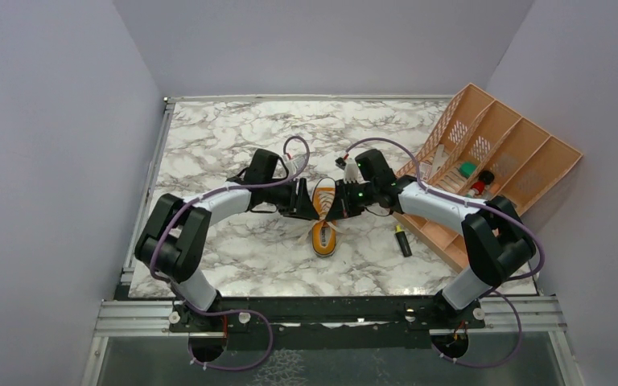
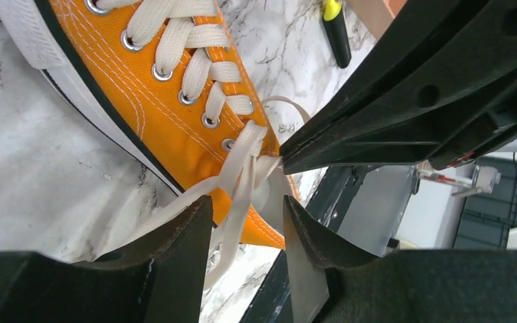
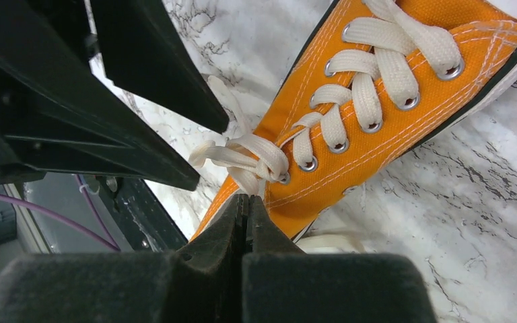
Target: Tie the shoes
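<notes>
The orange sneaker with a white sole and white laces lies mid-table. Both grippers meet over its lace end. My left gripper is open; in the left wrist view two white lace strands run from the crossed laces down between its fingers, over the shoe. My right gripper is shut; in the right wrist view its tips pinch a lace strand just below the first knot at the top eyelets of the shoe.
A peach slotted organizer with small items stands at the right. A black and yellow marker lies beside the shoe, and also shows in the left wrist view. Loose lace ends trail on the marble left of the shoe.
</notes>
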